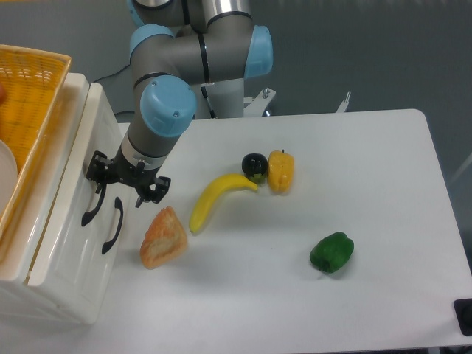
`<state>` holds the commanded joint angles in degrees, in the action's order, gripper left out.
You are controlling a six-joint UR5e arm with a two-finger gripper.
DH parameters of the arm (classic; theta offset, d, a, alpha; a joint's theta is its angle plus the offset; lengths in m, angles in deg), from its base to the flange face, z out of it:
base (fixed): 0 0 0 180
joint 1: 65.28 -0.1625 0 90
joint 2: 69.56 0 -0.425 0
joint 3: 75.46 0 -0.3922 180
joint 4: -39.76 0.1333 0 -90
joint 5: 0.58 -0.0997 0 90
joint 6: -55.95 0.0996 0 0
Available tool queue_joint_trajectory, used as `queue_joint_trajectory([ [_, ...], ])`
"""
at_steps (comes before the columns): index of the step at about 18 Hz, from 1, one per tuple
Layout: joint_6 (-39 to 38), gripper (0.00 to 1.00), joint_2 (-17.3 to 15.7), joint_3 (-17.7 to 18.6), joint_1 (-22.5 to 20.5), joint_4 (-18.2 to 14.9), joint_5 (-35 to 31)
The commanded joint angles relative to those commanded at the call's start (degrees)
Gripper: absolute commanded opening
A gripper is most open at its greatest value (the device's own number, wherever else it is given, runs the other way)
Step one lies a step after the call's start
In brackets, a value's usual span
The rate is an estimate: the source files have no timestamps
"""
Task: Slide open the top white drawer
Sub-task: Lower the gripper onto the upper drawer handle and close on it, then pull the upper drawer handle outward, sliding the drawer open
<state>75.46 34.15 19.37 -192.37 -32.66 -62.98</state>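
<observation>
White drawer [70,214], black handle [91,209], yellow banana [215,197], green pepper [332,252].

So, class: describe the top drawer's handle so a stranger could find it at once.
Start at the white cabinet on the table's left edge, under the yellow wicker basket. Its front carries two curved black handles; the top drawer's handle is the one farther left. Only this handle has the gripper at its upper end; the lower handle hangs free.

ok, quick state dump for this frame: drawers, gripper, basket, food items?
top white drawer: about shut, handle at the gripper
lower white drawer: shut
gripper: at the top handle; open
yellow wicker basket: on top of cabinet
banana: lying flat
bread: on table
green pepper: lying loose
yellow pepper: touching black ball
</observation>
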Motion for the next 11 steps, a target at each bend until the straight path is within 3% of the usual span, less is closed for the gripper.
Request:
queue_joint_trajectory([
  [11,0.0,0.63,-0.2,0.1,-0.4,-0.1,0.4],
])
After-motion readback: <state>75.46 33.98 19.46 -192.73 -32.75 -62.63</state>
